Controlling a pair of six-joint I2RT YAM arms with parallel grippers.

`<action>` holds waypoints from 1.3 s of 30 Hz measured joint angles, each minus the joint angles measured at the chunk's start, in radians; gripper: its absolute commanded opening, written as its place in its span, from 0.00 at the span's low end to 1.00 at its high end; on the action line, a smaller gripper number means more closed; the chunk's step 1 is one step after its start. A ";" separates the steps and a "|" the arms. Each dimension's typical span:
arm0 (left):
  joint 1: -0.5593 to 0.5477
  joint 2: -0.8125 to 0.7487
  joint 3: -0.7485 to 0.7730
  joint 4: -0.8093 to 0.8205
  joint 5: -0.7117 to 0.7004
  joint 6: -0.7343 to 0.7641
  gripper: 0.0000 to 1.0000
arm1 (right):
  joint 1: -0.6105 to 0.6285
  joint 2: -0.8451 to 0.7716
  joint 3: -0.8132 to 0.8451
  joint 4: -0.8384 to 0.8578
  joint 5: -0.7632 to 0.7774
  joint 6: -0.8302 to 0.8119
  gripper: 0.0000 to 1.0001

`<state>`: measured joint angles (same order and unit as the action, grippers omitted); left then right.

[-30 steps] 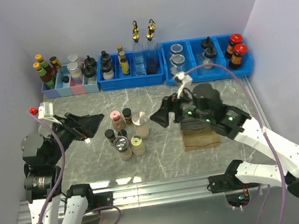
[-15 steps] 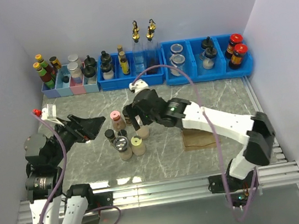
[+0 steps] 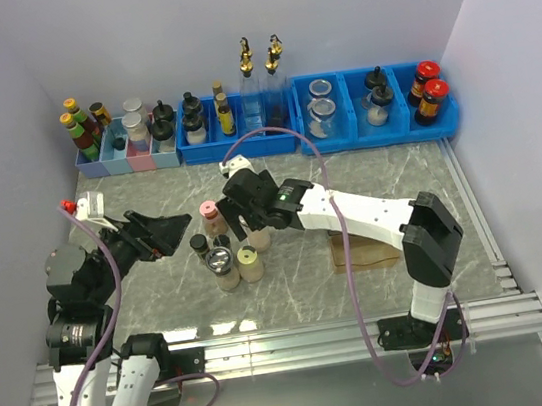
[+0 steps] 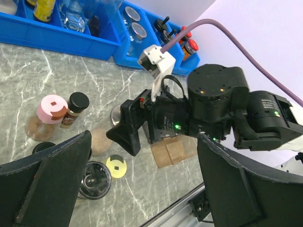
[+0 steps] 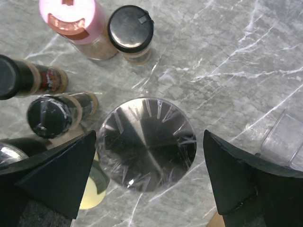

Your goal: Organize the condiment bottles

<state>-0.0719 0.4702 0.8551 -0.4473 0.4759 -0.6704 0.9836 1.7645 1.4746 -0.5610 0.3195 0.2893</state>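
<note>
**Top view.** The condiment bottles (image 3: 229, 247) stood clustered on the surface (image 3: 398, 170), left of centre and forward of the blue bins (image 3: 239, 148). The right jaws hung over the cluster's right side, above the wide jar (image 3: 259, 240). The left jaws sat near the cluster's left.

**Left wrist view.** The left jaws stood wide apart, holding nothing. Beyond them, the pink-lidded jar (image 4: 51, 111) stood just beside a black-lidded jar (image 4: 77, 103).

**Right wrist view.** The right jaws were fully spread, one finger on either side of the wide jar (image 5: 146, 144). They gripped nothing.
</note>
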 measured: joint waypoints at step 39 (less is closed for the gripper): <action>-0.008 0.021 -0.021 -0.006 0.002 0.001 0.99 | -0.599 -0.343 -0.160 -0.126 0.105 0.084 0.00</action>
<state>-0.0803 0.4911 0.8341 -0.4534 0.4774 -0.6693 0.3843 1.4216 1.3148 -0.6865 0.4248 0.3729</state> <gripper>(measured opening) 0.994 0.763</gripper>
